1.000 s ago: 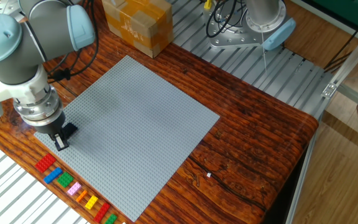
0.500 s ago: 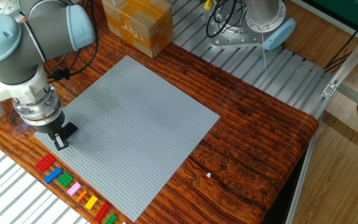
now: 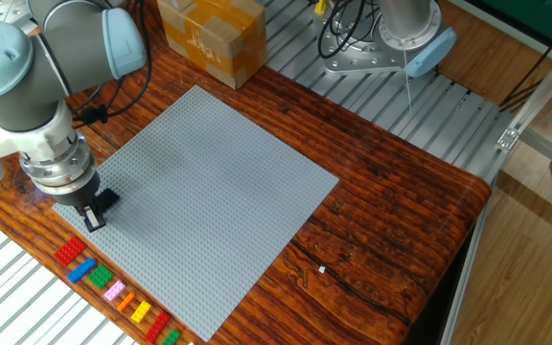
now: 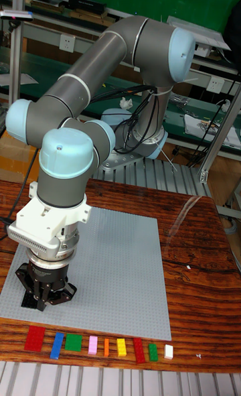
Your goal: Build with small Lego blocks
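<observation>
Fingers [image 3: 95, 218] over grey baseplate [image 3: 214, 192] corner

The gripper [image 3: 94, 217] is sitting low at the near-left corner of the grey baseplate [image 3: 209, 192], its fingertips showing only as a dark mass, so whether a black brick is clamped between them is impossible to tell. In the tall fixed view the wrist is blocking the far-left corner of the baseplate. The cardboard box [image 3: 211, 36] beyond the baseplate is being cropped by the top edge. The green brick [image 3: 170, 337] ending the row is running off the bottom edge.
</observation>
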### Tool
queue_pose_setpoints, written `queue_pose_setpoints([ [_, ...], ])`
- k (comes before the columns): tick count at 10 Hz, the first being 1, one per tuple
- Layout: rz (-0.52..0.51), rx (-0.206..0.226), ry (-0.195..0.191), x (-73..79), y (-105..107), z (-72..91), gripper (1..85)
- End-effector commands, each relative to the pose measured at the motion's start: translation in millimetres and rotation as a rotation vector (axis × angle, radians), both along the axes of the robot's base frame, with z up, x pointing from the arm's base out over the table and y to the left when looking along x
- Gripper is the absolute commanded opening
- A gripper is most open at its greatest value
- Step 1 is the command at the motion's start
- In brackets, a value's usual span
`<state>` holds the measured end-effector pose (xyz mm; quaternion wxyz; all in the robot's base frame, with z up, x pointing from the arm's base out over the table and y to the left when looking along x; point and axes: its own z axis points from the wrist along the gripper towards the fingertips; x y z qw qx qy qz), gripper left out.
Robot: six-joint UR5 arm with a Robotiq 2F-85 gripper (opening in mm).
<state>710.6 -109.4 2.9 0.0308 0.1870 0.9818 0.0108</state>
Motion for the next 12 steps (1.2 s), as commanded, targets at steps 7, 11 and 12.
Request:
queue_pose_setpoints([
  [7,-0.025,-0.021,0.051,-13.9,-4,12.4,1.0],
  [11,0.001,-0.049,0.096,-30.4,-16,17.5,1.0],
  [12,0.009,-0.049,0.096,-32.5,-19,16.9,1.0],
])
